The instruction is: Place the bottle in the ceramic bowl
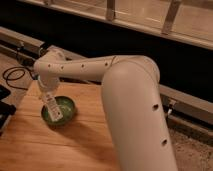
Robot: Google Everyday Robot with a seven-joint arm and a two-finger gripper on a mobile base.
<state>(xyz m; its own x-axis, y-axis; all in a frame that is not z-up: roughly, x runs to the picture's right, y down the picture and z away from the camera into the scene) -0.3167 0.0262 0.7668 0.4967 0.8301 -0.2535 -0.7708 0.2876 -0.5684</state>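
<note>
The camera view shows one gripper (48,95) above the back left part of the wooden counter (75,142), its jaws pinching one bottle (53,108), which hangs tilted over the one ceramic bowl (66,111).
</note>
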